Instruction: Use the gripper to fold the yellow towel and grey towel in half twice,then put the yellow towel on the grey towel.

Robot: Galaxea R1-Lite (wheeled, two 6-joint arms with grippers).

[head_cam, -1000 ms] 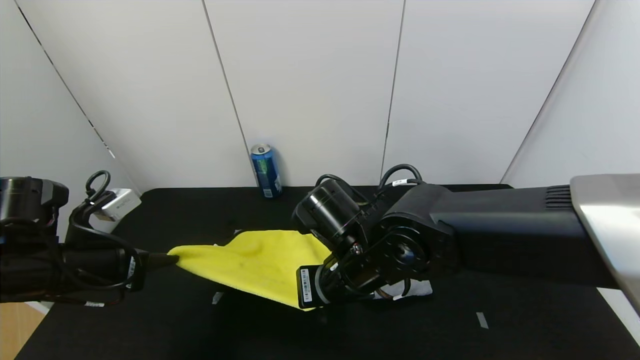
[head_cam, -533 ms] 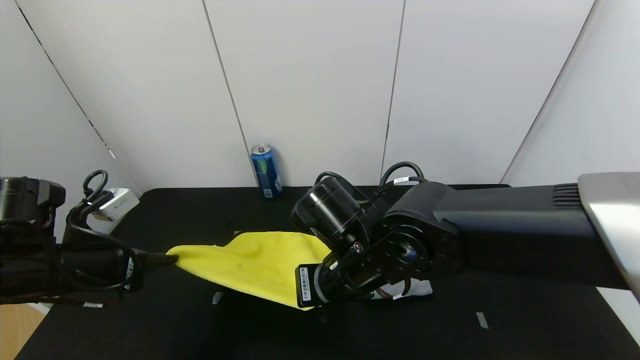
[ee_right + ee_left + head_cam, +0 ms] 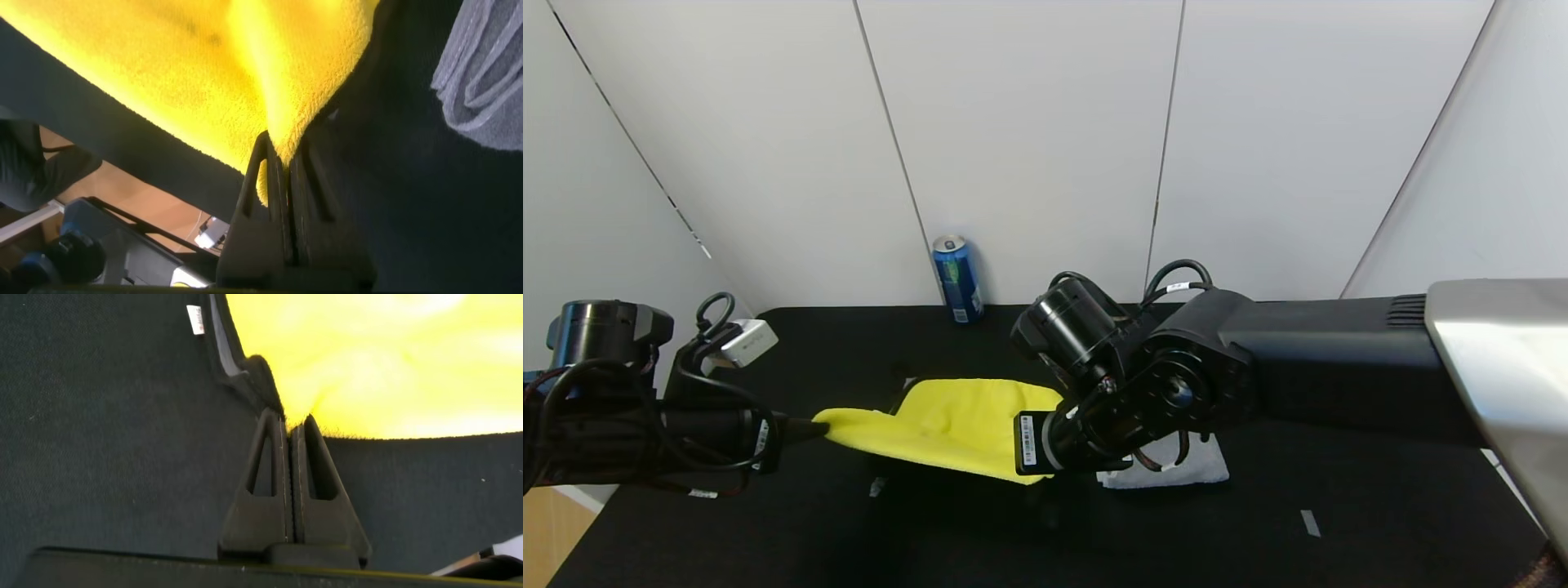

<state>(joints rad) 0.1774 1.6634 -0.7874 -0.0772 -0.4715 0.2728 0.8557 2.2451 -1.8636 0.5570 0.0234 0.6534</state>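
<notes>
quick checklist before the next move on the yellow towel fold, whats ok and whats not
1. Left gripper shut on the yellow towel edge: ok.
2. Right gripper shut on the towel's other end: ok.
3. Towel hanging between both grippers above the black table: ok.
4. Grey towel folded, lying beside the right arm: ok.
5. Blue can standing at the far edge, apart from the cloth: ok.
6. Towel edges aligned: cannot tell.

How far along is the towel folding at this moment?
Done, apparently: the grey towel lies on the table as a compact folded stack, layered edges showing in the right wrist view. In hand: the yellow towel hangs stretched between the left gripper and right gripper, each shut on an edge. Left: finishing the yellow towel's folds, then laying it on the grey towel.
</notes>
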